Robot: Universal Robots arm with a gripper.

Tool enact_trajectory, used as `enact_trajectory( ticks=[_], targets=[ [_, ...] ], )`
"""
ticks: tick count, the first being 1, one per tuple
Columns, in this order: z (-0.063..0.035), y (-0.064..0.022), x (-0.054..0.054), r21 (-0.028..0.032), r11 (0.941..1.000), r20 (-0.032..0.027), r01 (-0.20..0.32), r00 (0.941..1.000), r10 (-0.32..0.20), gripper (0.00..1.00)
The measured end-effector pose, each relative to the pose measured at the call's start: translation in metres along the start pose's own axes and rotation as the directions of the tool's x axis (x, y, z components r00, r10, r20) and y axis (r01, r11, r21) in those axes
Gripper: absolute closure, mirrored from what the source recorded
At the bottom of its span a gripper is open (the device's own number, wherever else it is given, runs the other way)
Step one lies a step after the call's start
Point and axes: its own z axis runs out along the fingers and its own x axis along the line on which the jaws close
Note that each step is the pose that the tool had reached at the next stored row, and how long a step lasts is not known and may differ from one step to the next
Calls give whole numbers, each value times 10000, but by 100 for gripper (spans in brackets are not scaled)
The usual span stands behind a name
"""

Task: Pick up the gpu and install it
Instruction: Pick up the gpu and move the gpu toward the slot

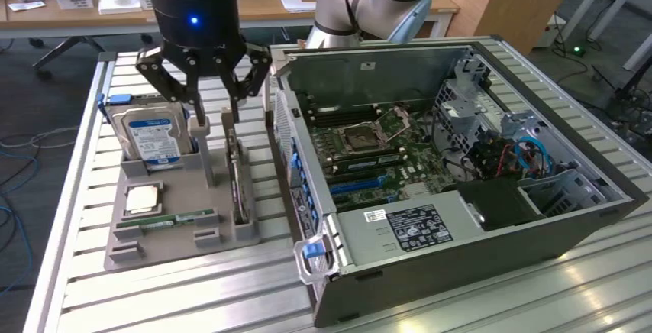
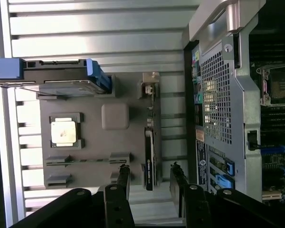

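The gpu is a thin dark card standing on edge in a slot along the grey holder tray, on the side nearest the computer case. In the wrist view the gpu shows edge-on. My gripper hangs just above the card's middle, open. Seen from the wrist, the gripper has one black finger on each side of the card's line, with a gap to the card on both sides. Nothing is held.
The tray also holds an upright hard drive with blue rails, a square processor and a green memory stick. The open computer case lies at the exterior view's right, motherboard exposed. Another robot arm stands behind it.
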Motion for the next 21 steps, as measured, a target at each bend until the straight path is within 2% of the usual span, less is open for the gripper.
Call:
enact_trajectory(
  ticks=[21],
  targets=[
    [152, -7, 4, -7, 10000, -1, -1, 10000, 1, 53]
  ],
)
